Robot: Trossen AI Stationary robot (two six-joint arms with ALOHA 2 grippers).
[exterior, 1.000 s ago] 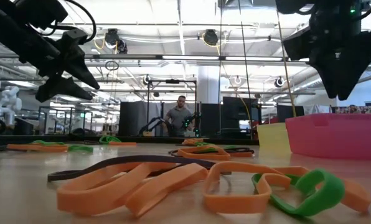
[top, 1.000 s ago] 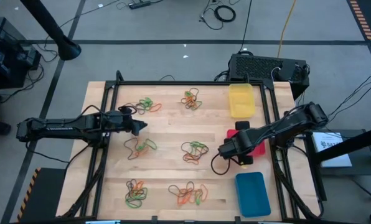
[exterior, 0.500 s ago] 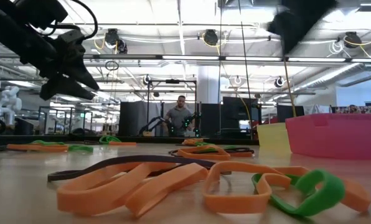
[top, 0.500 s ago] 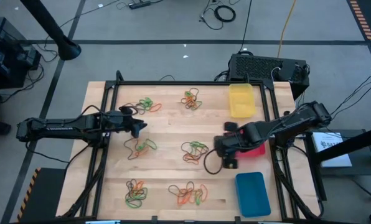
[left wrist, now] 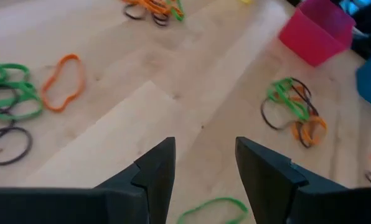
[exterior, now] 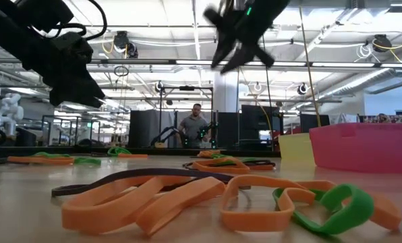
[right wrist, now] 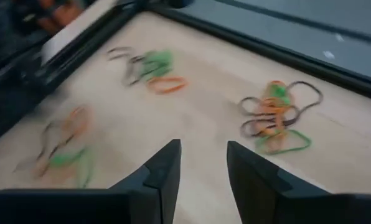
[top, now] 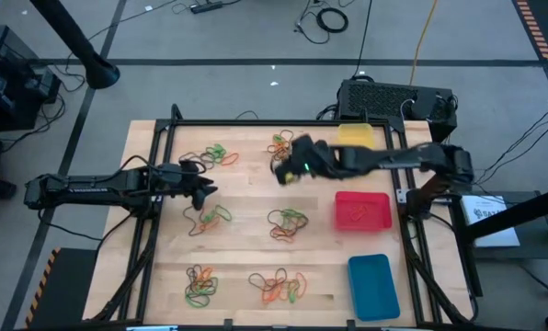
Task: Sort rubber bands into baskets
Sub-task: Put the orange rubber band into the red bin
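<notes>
1. Grey floor (top: 256,83) with loose black cables (top: 329,18) surrounds the worktop (top: 246,193).
2. Ceiling strip lights (exterior: 187,63) brighten the hall.
3. A person (exterior: 195,126) stands far back beside dark partitions (exterior: 144,128).

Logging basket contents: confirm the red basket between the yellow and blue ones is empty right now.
Not empty. The high view shows an orange rubber band lying inside the red basket. It does sit between the yellow basket and the blue basket.
</notes>
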